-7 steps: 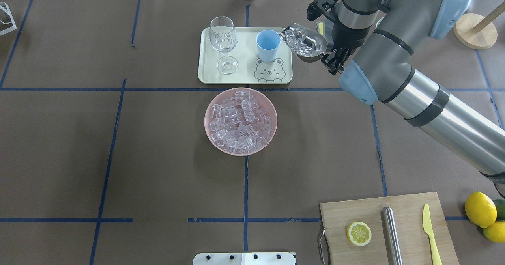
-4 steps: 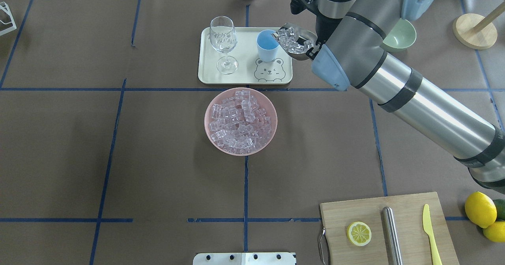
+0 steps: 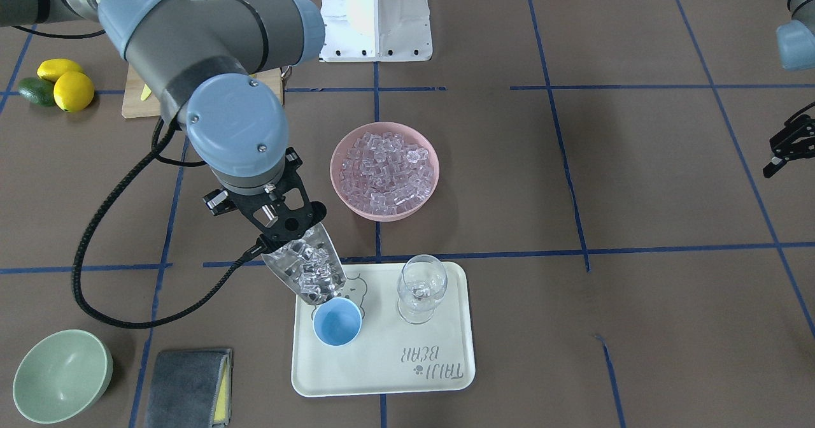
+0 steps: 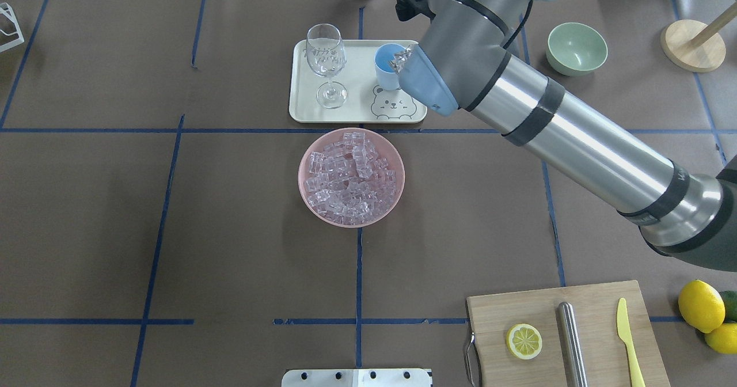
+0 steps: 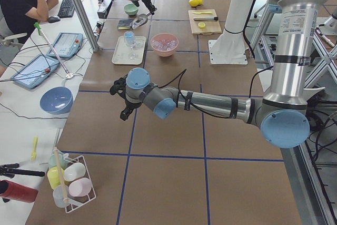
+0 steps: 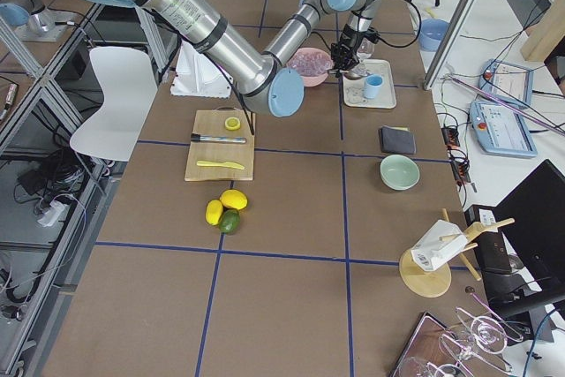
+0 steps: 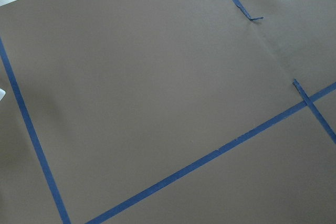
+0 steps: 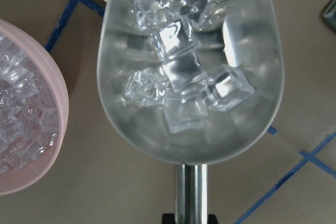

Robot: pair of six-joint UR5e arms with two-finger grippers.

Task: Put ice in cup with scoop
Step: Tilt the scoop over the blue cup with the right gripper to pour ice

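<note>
The light-blue cup stands on a cream tray, next to a wine glass. My right gripper is shut on the rod handle of the steel scoop. The scoop is tilted down, its lip right at the cup's rim. Several ice cubes lie in the scoop's trough. In the overhead view my arm hides most of the scoop; the cup and some ice at its rim show. My left gripper hangs open and empty far off.
A pink bowl full of ice sits just in front of the tray. A green bowl and a grey cloth lie to the tray's right. A cutting board with a lemon slice, a steel cylinder and a knife is near my base.
My right arm has swung left, carrying the loaded scoop from beside the tray to the cup's rim. The arm now covers most of the scoop from above.
</note>
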